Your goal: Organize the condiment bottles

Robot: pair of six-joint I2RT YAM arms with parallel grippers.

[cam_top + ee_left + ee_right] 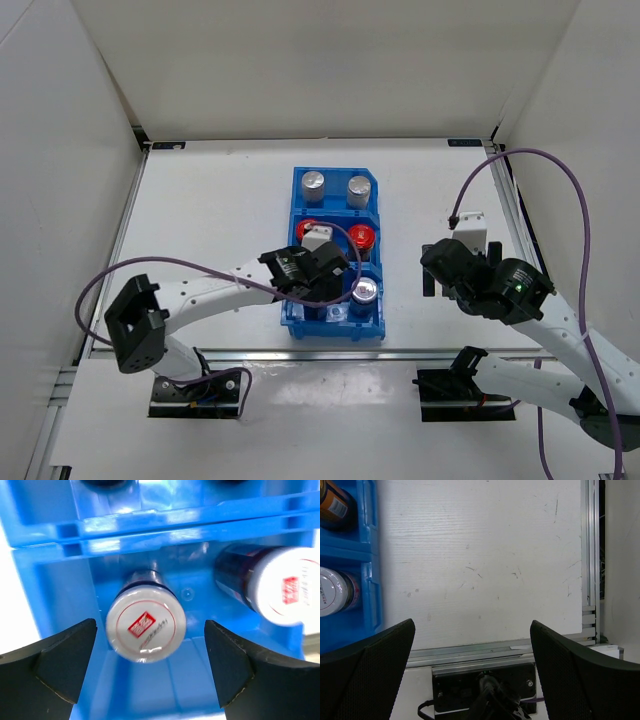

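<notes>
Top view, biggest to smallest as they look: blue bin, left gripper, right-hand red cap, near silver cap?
1. blue bin
2. left gripper
3. right-hand red cap and near silver cap: look about alike, so no ranking between them.

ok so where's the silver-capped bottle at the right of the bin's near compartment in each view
Top external: bottle low centre of the picture, right side of the near compartment.
Left wrist: right edge, upper half.
Right wrist: left edge, mid-height, partly cut off.
Shared landmark: the blue bin divider just beyond it.
</notes>
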